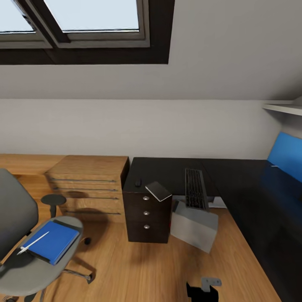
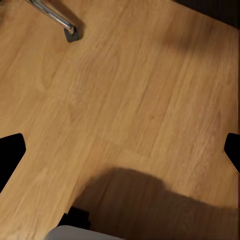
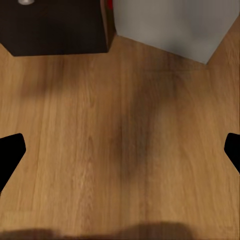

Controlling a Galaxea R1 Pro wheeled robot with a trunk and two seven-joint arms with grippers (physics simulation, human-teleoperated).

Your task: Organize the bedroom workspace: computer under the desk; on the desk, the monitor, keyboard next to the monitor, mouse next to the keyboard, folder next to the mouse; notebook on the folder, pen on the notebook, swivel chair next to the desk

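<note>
The bright blue flat rectangular folder (image 1: 52, 241) lay on the seat of the grey upholstered swivel chair (image 1: 16, 218) at the lower left of the head view, and that was where the next reach had to go, I'd judge. It sat far across from the dark tool part (image 1: 202, 290) poking up at the bottom centre, so the left arm looked the nearer one. The folder's long axis ran diagonally, from lower left up toward upper right, and the thin white-silver pen (image 1: 32, 243) lay across it on much the same slant, tip toward the lower left.

On the glossy black L-shaped worktop (image 1: 235, 176) in mid-frame, the slim black keyboard (image 1: 195, 188) ran lengthwise away from the camera, its near end over the worktop's edge. The small black mouse (image 1: 137, 183) sat to its left, the dark grey notebook (image 1: 158, 191) between them over the drawer unit. The plain light-grey computer tower (image 1: 195, 226) stood tilted on the floor under the worktop.

Both wrist views looked down on the wooden floor (image 2: 125, 100). The left tool (image 2: 120, 150) and right tool (image 3: 120, 150) each had their fingers spread wide apart at the frame edges, holding nothing.
</note>
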